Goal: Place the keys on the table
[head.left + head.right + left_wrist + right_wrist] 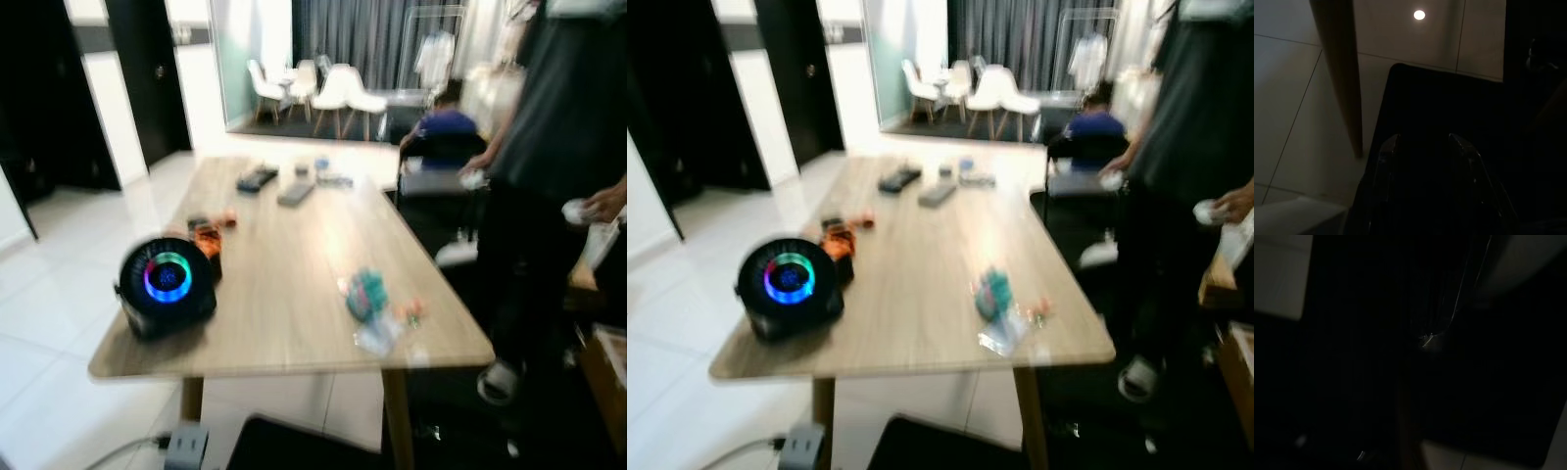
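Standing table [294, 294], one speaker [167, 284], two remotes [276, 184]

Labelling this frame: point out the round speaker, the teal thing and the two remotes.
Speaker [167, 277], left eye view, lit ring.
Teal thing [366, 293], left eye view, middle.
Remotes [258, 178], left eye view, the darker one.

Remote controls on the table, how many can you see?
2, both at the far end of the wooden table: a dark remote to the left, and a grey remote just right of it. The picture is blurred, so others may go unnoticed.

bare table [294, 284] middle between speaker [167, 284] and teal clutter [367, 294]; person [549, 196] flanks right edge
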Controlling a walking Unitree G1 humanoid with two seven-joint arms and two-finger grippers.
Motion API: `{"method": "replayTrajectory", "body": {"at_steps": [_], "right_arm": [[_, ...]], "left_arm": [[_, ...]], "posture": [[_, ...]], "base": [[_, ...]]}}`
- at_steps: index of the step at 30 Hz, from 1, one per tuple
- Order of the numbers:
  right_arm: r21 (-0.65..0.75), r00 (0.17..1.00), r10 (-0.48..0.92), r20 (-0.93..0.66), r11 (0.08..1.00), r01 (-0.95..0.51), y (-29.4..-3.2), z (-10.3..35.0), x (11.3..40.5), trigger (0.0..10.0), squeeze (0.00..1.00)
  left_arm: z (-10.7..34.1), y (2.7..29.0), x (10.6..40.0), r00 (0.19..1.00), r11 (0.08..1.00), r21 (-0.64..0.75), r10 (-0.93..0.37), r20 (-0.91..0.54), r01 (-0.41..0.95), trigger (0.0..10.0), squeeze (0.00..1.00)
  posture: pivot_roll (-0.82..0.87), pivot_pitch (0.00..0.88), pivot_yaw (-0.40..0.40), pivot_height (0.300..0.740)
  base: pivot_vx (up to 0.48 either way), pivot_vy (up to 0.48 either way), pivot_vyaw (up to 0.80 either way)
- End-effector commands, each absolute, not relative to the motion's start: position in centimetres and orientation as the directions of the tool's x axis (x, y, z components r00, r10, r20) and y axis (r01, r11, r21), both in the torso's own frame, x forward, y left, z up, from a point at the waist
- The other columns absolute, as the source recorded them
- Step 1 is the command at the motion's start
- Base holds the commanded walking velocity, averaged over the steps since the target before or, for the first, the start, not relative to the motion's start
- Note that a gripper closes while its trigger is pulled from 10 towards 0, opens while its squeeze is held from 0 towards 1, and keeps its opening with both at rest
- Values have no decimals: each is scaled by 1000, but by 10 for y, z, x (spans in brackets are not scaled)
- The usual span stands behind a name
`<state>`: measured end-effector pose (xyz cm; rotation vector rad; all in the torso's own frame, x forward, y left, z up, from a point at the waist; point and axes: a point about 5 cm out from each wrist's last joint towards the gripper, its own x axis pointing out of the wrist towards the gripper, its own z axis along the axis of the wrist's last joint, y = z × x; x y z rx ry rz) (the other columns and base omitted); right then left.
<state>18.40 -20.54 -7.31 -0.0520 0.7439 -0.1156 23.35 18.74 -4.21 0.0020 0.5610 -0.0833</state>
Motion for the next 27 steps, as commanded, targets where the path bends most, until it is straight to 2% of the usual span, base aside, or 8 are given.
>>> {"method": "replayTrajectory", "body": {"at_steps": [1,16,18,21,23,24,26,27], "right_arm": [[-76,707,-110,-699,994,80,-200,-79,175,10000,0],[-67,710,-118,-694,993,99,-201,-79,174,10000,0],[-99,701,-204,-683,977,188,-217,-78,169,10000,0],[-131,693,-265,-671,962,240,-228,-76,165,10000,0],[-209,646,-412,-642,905,369,-256,-73,153,10000,0],[-209,646,-412,-642,905,369,-256,-73,153,10000,0],[-292,577,-598,-557,791,538,-298,-61,135,10000,0],[-301,566,-621,-542,772,559,-303,-59,133,10000,0]], "left_arm": [[-46,194,227,833,998,-7,-51,-551,57,10000,0],[-46,198,222,841,997,-4,-70,-536,81,10000,0],[-44,198,223,851,993,8,-100,-516,121,10000,0],[-43,197,223,854,990,12,-116,-507,142,10000,0],[-42,197,221,853,981,42,-142,-502,188,10000,0],[-42,197,221,853,981,42,-142,-502,188,10000,0],[-42,197,218,858,978,44,-158,-488,205,10000,0],[-42,197,218,860,978,43,-160,-485,206,10000,0]], "posture": [[21,42,14,740],[23,48,16,740],[24,50,19,740],[24,50,19,740],[25,51,19,740],[25,51,19,740],[24,55,22,740],[24,55,22,740]], "base": [[0,0,0],[0,0,0],[0,0,0],[0,0,0],[0,0,0],[0,0,0],[0,0,0],[0,0,0]]}}
